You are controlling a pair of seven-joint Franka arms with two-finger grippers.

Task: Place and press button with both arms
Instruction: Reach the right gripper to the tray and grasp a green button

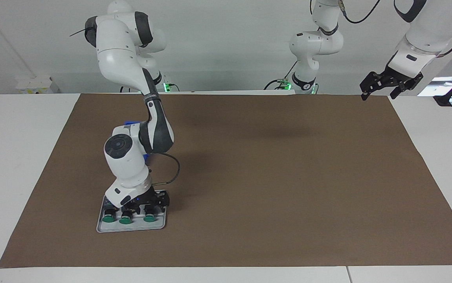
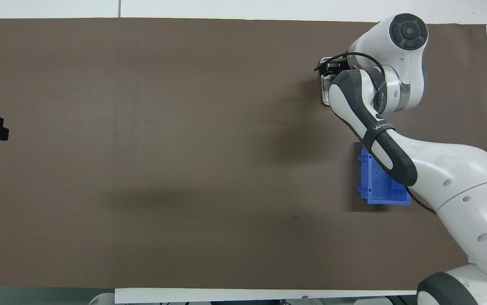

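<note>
Right arm band lettering starts with WAN. Right gripper down over grey tray near mat edge farthest from robots, right arm's end; finger state: cannot tell. Three green buttons on tray. Left gripper waits raised over mat corner, fingers apart, empty. Blue bin nearer robots.

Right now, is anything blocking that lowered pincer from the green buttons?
Nothing visible. The right pincer is down at the tray, just above the three green buttons. The left pincer waits, raised.
</note>
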